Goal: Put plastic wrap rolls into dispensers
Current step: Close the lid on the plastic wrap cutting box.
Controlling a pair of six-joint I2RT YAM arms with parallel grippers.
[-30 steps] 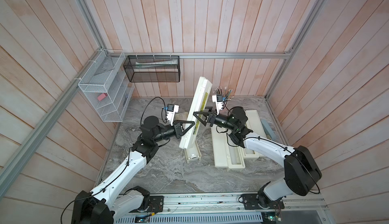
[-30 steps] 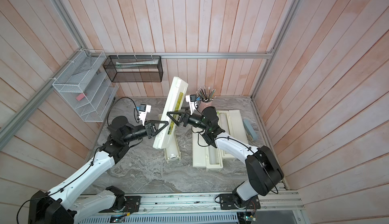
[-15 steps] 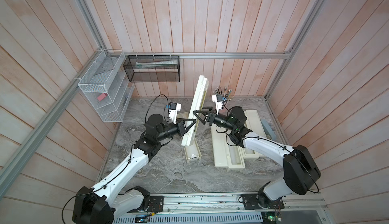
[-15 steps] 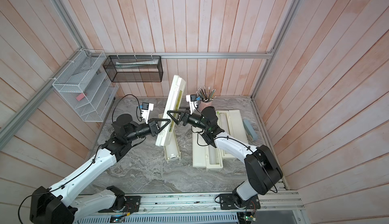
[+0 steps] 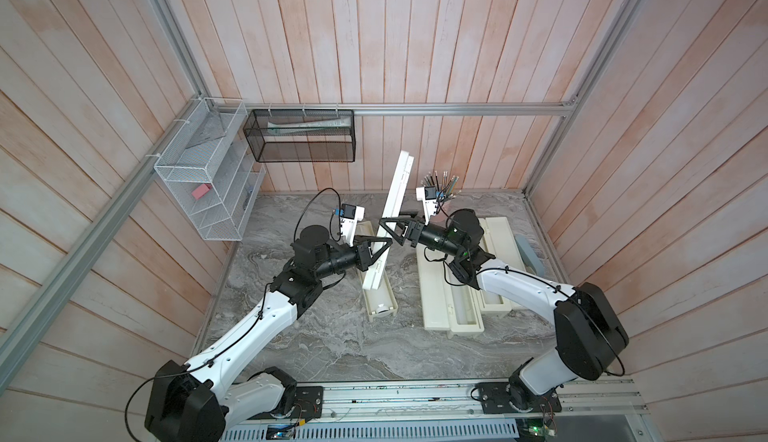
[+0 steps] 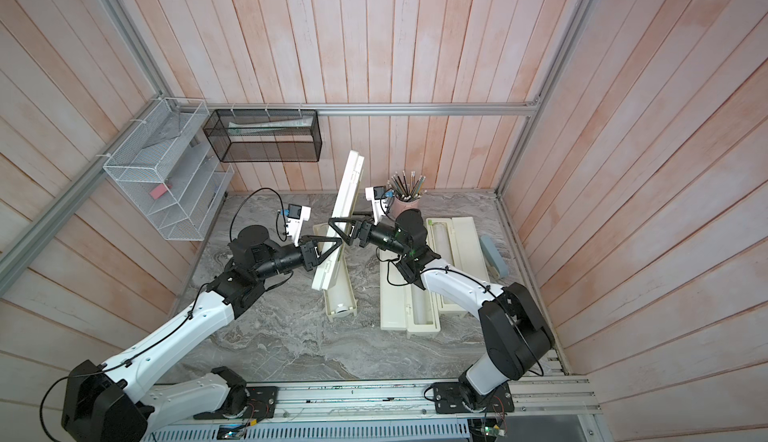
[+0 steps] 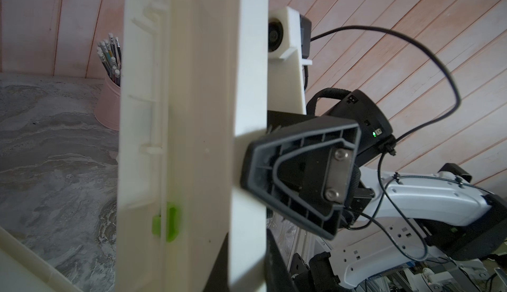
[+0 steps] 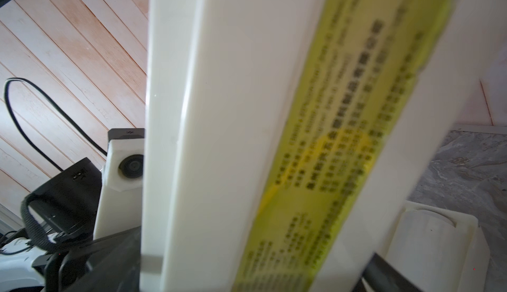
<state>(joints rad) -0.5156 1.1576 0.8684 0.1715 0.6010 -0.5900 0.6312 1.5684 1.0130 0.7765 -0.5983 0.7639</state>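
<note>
**Top views.**
- Left dispenser (image 5: pixel 380 300): cream box lying lengthwise on the grey marble table (image 5: pixel 332 348). A roll (image 5: pixel 381 307) sits inside, its end showing at the near end.
- Lid (image 5: pixel 397 186): off the box, held up near upright above it by the left tool in both top views.
- Left tool (image 5: pixel 387 243): fingers together, apparently clamped on the lid's lower stretch, though the contact is small in frame.
- Right tool (image 5: pixel 392 219): fingers wide apart, straddling the lid from the opposite side, just above the left tool.
- Two further dispensers (image 6: pixel 392 294): lying open side by side under the right arm, each with a roll inside.
- Pencil cup (image 6: pixel 409 203): by the back wall.

**Left wrist view.**
- Lid (image 7: pixel 192 112): fills the middle, with its inner ribs showing.
- Green slider tab (image 7: pixel 168 222): on the lid's edge.
- One dark finger (image 7: pixel 274 167) of the right tool crosses in front of the lid's edge.

**Right wrist view.**
- Lid (image 8: pixel 233 112): outer face, between the right tool's two fingers.
- Yellow-green label (image 8: pixel 343 139): blurred, running along the lid.
- Roll (image 8: pixel 428 235): seen in the box beyond the lid.
</note>
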